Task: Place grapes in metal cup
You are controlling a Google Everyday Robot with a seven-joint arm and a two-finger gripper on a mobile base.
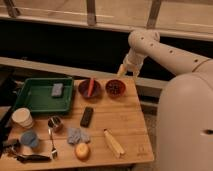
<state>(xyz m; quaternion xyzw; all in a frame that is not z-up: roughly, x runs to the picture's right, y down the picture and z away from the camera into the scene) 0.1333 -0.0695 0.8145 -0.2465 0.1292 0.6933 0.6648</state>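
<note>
The grapes (115, 87) are a dark purple-red bunch lying in the right-hand dark red bowl (108, 92) at the back of the wooden table. The metal cup (55, 123) is small and silver-grey and stands upright at the table's left middle, in front of the green tray. My gripper (121, 70) hangs on the white arm just above the table's back edge, slightly behind and above the bowl with the grapes. It touches neither the grapes nor the cup.
A green tray (31, 102) holds a grey sponge (57, 89). A second dark red bowl (90, 89) holds a utensil. Also on the table are a black remote (86, 116), blue cup (29, 138), white cup (21, 117), orange fruit (81, 150), cloth (77, 134), fork (51, 143) and banana (114, 143).
</note>
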